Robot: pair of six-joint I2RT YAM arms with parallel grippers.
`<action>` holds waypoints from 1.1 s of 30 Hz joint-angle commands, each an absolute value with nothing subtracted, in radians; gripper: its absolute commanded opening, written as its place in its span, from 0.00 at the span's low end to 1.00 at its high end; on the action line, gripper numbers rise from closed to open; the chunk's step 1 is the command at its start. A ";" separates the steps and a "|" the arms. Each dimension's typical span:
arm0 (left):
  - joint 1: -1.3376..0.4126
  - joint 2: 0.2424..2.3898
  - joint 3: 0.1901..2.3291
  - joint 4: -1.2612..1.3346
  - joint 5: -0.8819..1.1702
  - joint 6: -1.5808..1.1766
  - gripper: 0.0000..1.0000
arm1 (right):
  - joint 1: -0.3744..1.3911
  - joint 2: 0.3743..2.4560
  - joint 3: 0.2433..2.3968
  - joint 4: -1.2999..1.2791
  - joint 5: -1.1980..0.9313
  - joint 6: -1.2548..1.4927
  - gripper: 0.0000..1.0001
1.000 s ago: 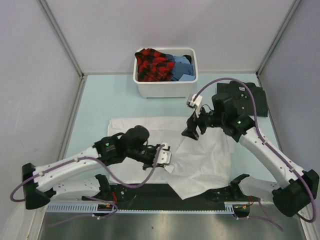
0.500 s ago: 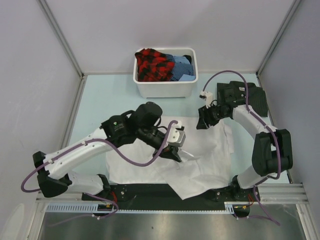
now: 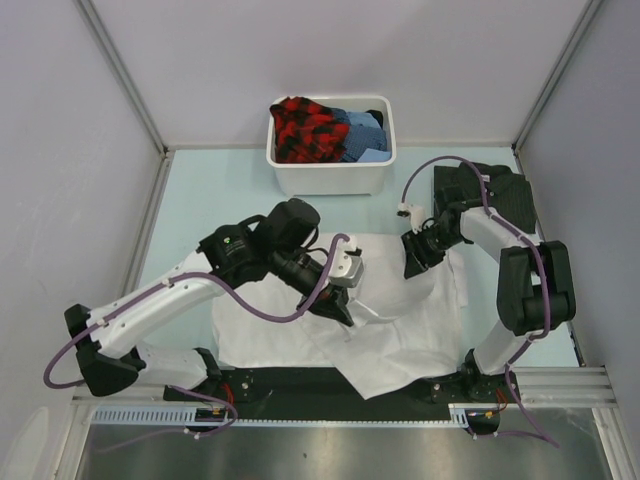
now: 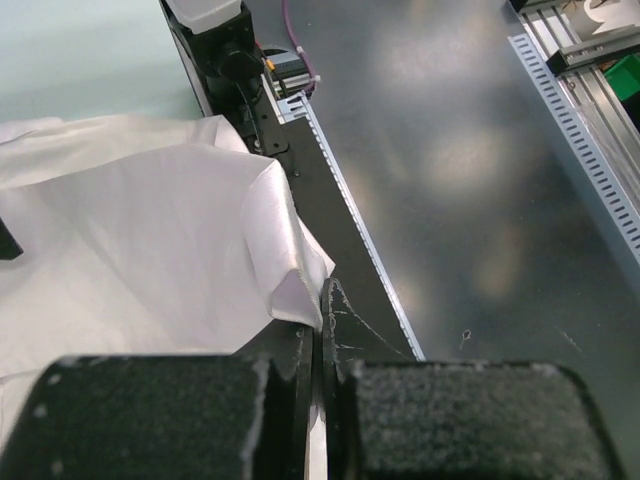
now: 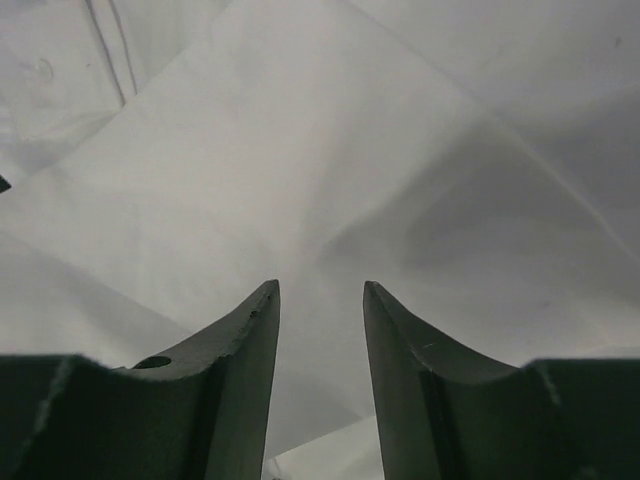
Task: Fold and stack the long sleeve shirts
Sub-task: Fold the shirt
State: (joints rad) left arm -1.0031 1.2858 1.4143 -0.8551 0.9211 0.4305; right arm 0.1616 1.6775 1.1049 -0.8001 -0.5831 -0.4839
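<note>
White shirt (image 3: 400, 320): you will find it spread across the middle of the table (image 3: 210, 200), creased. Its near corner hangs over the black rail (image 3: 300, 382) at the front edge.
Raised fold: one flap of the white shirt is lifted off the rest, near the shirt's middle, and stands up as a ridge.
Left pincer (image 4: 320, 345): pressed together on that flap, with a thin edge of white cloth pinched between the fingers. Your left arm reaches over the shirt from the left side.
Right pincer (image 5: 320, 295): fingers spread, a clear gap between them, pointed down at the far right part of the white shirt. Whether the tips touch the cloth, you cannot tell from these views.
Dark shirt (image 3: 512, 192): lies at the far right of the table, beside the white shirt's far corner and partly hidden by your right arm.
Tub (image 3: 330, 180): white, at the far edge of the table, apart from both shirts.
Tub contents: a red-and-black checked cloth (image 3: 303, 128) on the left, a blue cloth (image 3: 365, 135) on the right.
</note>
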 commanded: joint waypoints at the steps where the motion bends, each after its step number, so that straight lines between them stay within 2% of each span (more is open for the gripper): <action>1: -1.005 1.232 1.410 -0.886 0.943 0.530 0.00 | 0.130 1.605 1.160 -0.891 -0.626 -0.511 0.45; 7: -1.005 1.200 1.457 -1.081 0.965 0.741 0.00 | -0.067 1.583 1.270 -0.855 -0.658 -0.405 0.50; 11: -1.009 1.189 1.476 -1.140 0.966 0.791 0.00 | -0.120 1.635 1.296 -0.836 -0.614 -0.374 0.53; 22: -1.034 1.230 1.511 -1.206 0.999 0.831 0.00 | -0.173 1.767 1.307 -0.764 -0.581 -0.258 0.48; 33: -1.035 1.243 1.519 -1.219 0.989 0.822 0.00 | -0.198 1.882 1.365 -0.700 -0.748 -0.175 0.49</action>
